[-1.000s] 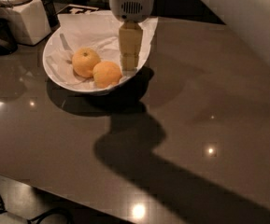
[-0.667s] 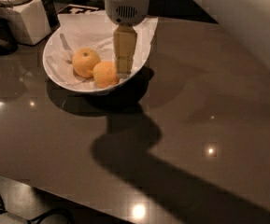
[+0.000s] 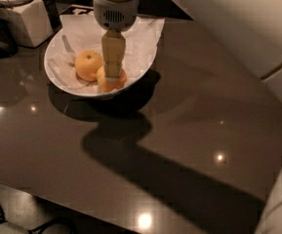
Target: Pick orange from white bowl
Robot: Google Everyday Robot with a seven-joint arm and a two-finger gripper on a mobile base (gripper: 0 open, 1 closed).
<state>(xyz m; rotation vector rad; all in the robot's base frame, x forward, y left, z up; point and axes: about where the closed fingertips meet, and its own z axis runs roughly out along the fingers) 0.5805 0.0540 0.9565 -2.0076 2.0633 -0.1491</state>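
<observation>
Over the white bowl (image 3: 52, 77) at the back of the dark tabletop (image 3: 179, 130), my end effector (image 3: 112, 76) has shifted from just beside the orange (image 3: 112, 86) to directly above it, its tip now overlapping the fruit's top. I judge that lines me up for the grasp. I cannot tell whether the end effector is open or closed, or whether it truly touches. The orange lies in the bowl's near side on crumpled paper (image 3: 140, 38), against a paler fruit (image 3: 88, 65).
</observation>
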